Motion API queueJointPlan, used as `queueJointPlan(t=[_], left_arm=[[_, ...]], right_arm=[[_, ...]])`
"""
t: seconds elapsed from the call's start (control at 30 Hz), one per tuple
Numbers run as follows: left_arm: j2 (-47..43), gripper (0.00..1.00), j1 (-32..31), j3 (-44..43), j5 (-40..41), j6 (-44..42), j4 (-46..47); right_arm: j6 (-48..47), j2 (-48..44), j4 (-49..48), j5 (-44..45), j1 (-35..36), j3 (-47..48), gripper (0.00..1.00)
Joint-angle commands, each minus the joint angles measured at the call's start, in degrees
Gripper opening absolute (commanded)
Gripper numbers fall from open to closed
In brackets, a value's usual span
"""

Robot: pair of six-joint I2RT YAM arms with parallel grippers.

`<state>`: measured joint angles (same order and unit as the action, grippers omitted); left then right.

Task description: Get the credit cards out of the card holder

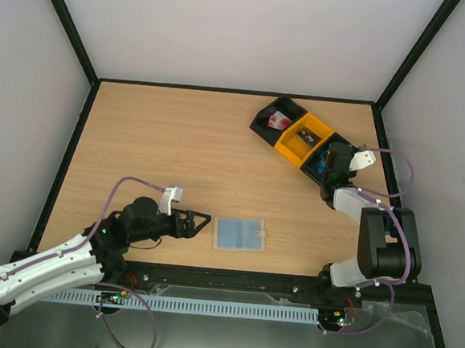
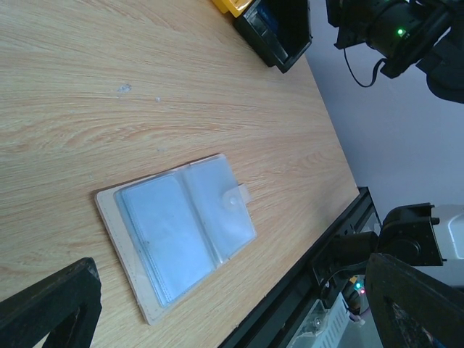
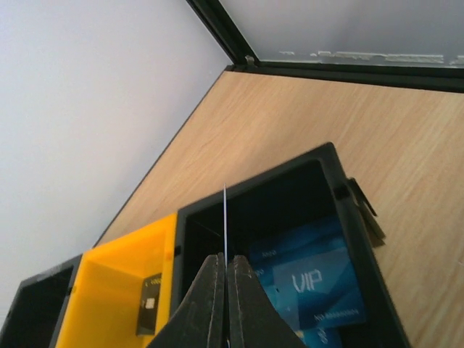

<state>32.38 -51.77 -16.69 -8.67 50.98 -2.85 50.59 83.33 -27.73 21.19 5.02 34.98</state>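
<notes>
**Right gripper holds a card over the black bin; card holder lies by the left gripper.**

The right gripper [image 3: 225,283] has its fingers pressed together on a thin card [image 3: 225,217], seen edge-on, above the end black bin [image 3: 290,196]. Blue credit cards [image 3: 312,283] lie flat in that bin. The left gripper [image 1: 199,224], jaws spread and holding nothing, sits just beside the card holder [image 1: 238,234], which lies flat on the table [image 1: 179,137] near its near edge.

We look down our right gripper [image 3: 225,262], its two dark fingers pinched on a thin card [image 3: 225,217], seen edge-on as a pale line. Below, a black bin [image 3: 254,181] holds blue credit cards [image 3: 312,279], one marked VIP. Beside it on the wooden table [image 3: 326,116], a yellow bin [image 3: 116,290] holds a small dark item [image 3: 148,313].
</notes>
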Motion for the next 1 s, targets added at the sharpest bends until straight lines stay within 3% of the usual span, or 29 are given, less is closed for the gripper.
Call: queueJointPlan(t=[0.0, 0.5, 0.97], left_arm=[[-0.2, 1.0, 0.3, -1.9, 0.6, -1.4, -0.9], [1.1, 1.0, 0.5, -3.2, 1.7, -3.0, -1.8], [5.4, 1.0, 1.3, -4.8, 1.3, -3.5, -4.3]], right_arm=[[-0.6, 3.4, -4.0, 1.3, -0.8, 3.8, 0.02], [0.7, 17.3, -5.5, -0.1, -2.0, 10.8, 0.03], [3.8, 17.5, 21.4, 2.2, -2.1, 21.2, 0.39]])
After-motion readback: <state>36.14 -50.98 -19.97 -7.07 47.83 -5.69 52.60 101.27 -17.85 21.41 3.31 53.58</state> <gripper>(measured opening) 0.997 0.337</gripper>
